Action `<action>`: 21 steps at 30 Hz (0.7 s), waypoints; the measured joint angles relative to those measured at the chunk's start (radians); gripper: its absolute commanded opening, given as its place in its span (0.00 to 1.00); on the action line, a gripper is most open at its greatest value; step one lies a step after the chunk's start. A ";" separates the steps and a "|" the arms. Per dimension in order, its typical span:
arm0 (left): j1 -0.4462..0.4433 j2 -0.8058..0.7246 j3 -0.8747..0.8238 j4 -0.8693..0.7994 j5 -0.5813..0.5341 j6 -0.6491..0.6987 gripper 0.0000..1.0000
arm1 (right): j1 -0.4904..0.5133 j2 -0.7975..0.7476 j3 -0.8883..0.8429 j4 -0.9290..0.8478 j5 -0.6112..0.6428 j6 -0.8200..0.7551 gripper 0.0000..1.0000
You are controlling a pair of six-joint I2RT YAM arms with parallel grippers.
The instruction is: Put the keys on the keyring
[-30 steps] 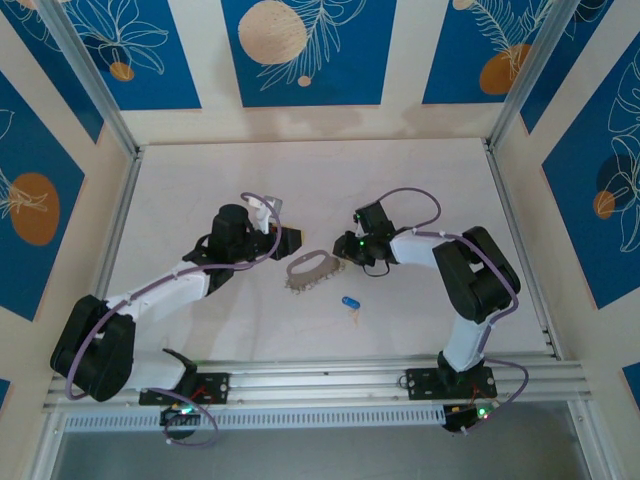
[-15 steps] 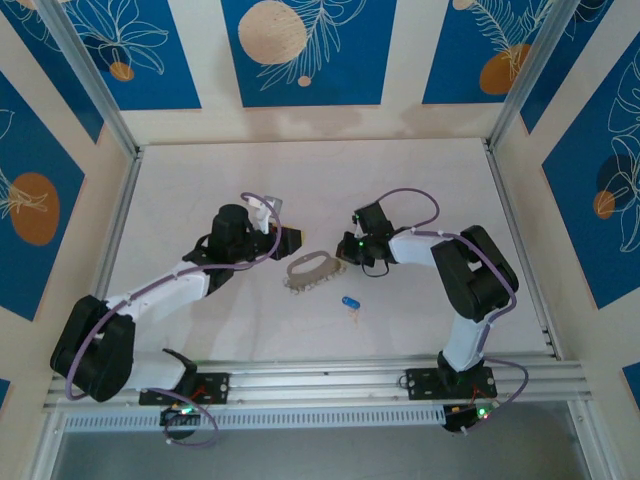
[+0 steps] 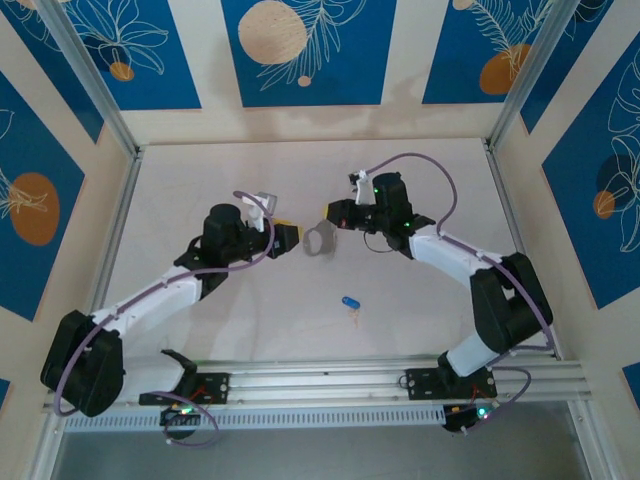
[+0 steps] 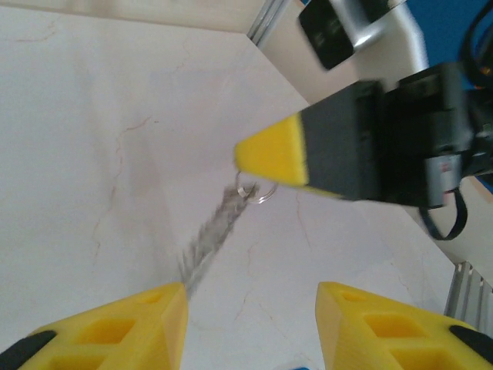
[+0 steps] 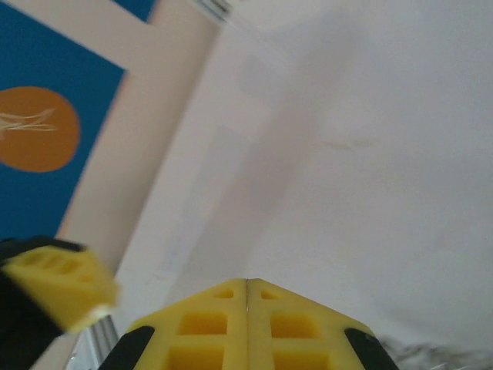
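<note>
Keyring: the flat grey loop dangles from the tip of the right claw, pinched at its upper end. It appears clear of the bench, though the left wrist view is blurred and I cannot confirm the gap. The right claw's fingers are pressed together on the metal, and its own camera shows them meeting with no gap. In the left wrist view the loop hangs edge-on below the right claw's yellow tip. A small wire ring sits just beside that tip. The left claw faces the loop from the other side, very near but not touching. Its jaws are apart with nothing between them. The blue-headed key lies on the bench, on the base side of the right claw and well apart from both claws.

Judged step: present the loop so the left claw can steady it before the key is fetched. To do this well, let the swing die out first. Bring the left jaws around the free lower end, pads on the flat faces. Stay off the right fingertips and leave the opening side unobstructed.

Containers: the loop is the only holder here. Its centre looks empty of keys, so the task is judged to be at an early stage.
</note>
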 measured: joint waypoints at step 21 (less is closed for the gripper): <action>0.012 -0.070 0.065 0.032 0.071 0.005 0.48 | -0.066 -0.132 -0.071 0.359 -0.338 0.017 0.00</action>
